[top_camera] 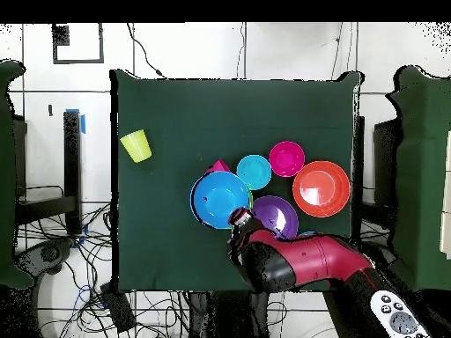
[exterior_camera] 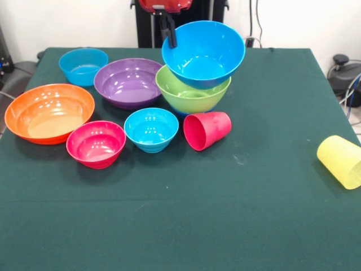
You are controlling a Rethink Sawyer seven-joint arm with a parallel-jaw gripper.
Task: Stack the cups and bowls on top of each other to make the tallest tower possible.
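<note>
My pincer (exterior_camera: 170, 35) pinches the rim of the blue bowl (exterior_camera: 204, 52), which hangs tilted above the green bowl (exterior_camera: 192, 93). From the green bowl: purple bowl (exterior_camera: 128, 82) touching beside it, red cup (exterior_camera: 207, 130) lying on its side just in front, cyan bowl (exterior_camera: 151, 129) and pink bowl (exterior_camera: 96, 143) near, orange bowl (exterior_camera: 49, 112) farther. The yellow cup (exterior_camera: 341, 161) lies well apart at the desk (exterior_camera: 225, 214) edge.
</note>
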